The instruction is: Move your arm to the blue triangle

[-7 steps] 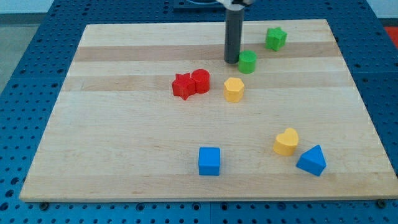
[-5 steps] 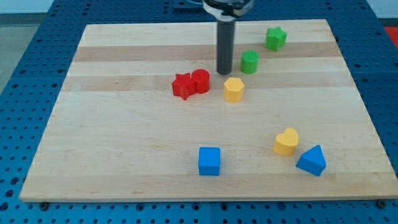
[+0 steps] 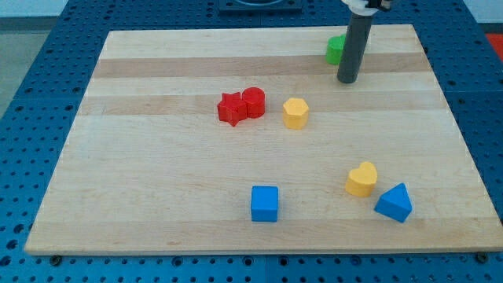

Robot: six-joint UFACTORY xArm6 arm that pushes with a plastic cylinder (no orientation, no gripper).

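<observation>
Blue triangle (image 3: 394,203) is sitting near the view's bottom right of the wooden board (image 3: 157,165), just beside a yellow heart-shaped block (image 3: 361,179) on its upper left; whether the two are touching, you cannot tell. You are looking at the approach step, not yet done: my tip (image 3: 346,80) is resting on the board near the view's top right, well apart from the target. It is a bare rod, so nothing is opening or closing and nothing is being held. A green block (image 3: 335,49) is showing just behind the rod, partly hidden, shape unclear; a second green block, a round one, is visible beside it.

Next move, as a judgement: the tip needs to be sliding toward the view's bottom and a little right, down the open strip of board. The yellow heart is lying close to that line, so keeping to its right side is looking safer, coming onto the triangle from above or the right.

Elsewhere, off the path: two red blocks (image 3: 242,104) touching, a yellow hexagon-like block (image 3: 295,112), a blue cube (image 3: 265,203).
</observation>
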